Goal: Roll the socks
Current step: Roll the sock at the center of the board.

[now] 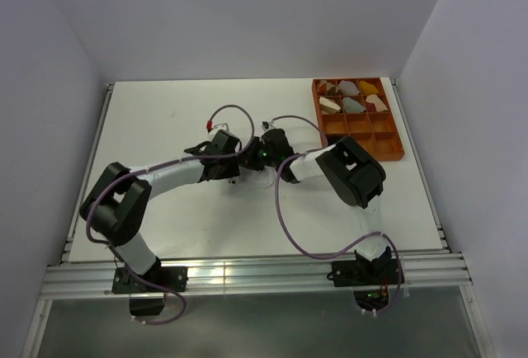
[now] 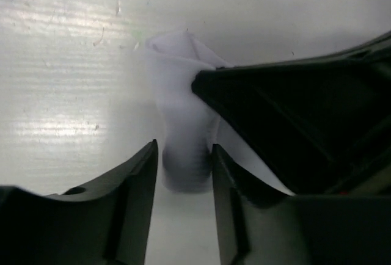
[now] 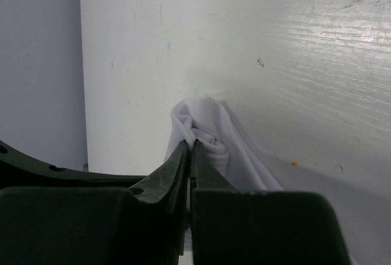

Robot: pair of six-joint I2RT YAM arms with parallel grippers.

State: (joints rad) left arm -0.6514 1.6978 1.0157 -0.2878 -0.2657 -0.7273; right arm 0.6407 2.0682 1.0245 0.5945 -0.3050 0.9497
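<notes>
A white sock (image 2: 177,94) lies bunched on the white table, one end rolled into a thick tube. That tube sits between the fingers of my left gripper (image 2: 183,147), which stands open around it with a narrow gap on the left side. My right gripper (image 3: 192,144) comes in from the other side, shut, its tips pinched into a fold of the sock (image 3: 229,134), which tents up behind them. From above, both grippers (image 1: 241,168) (image 1: 254,160) meet at mid-table and hide most of the sock.
An orange divided tray (image 1: 396,139) stands at the back right, with several rolled bundles (image 1: 351,98) in its far compartments. The table's side rails and walls close in left and right. Purple cables loop over both arms.
</notes>
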